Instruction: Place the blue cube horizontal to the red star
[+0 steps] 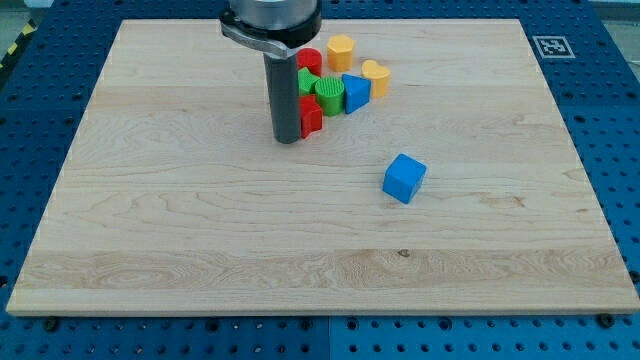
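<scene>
The blue cube (404, 178) lies alone on the wooden board (200, 220), right of centre. A red block (311, 117), whose shape I cannot make out because the rod hides part of it, sits at the lower left of a cluster near the view's top. My tip (288, 139) rests on the board touching that red block's left side. The blue cube is well to the right of the tip and slightly below it.
The cluster by the rod holds a red cylinder (309, 60), a green block (306, 82), a green ridged cylinder (329, 94), a blue triangle (355, 92), a yellow hexagon (341, 49) and a yellow heart-like block (376, 76).
</scene>
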Robot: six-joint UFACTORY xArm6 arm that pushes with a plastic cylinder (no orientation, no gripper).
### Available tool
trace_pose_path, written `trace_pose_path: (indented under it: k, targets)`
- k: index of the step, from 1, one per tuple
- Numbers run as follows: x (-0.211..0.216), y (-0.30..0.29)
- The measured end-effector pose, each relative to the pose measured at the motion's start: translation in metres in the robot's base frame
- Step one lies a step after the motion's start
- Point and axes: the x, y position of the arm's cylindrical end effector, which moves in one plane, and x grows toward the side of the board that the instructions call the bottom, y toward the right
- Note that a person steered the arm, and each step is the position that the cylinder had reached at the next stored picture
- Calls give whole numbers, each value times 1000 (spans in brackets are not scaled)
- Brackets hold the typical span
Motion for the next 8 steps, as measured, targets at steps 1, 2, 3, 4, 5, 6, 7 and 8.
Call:
trace_pose_path:
  k: [1, 2, 3, 4, 5, 6, 7, 8]
  targets:
    - [30, 19]
    - [74, 60]
    - [99, 118]
    - [96, 163]
    - [69, 164]
    - [53, 138]
    - [64, 151]
    - [101, 168]
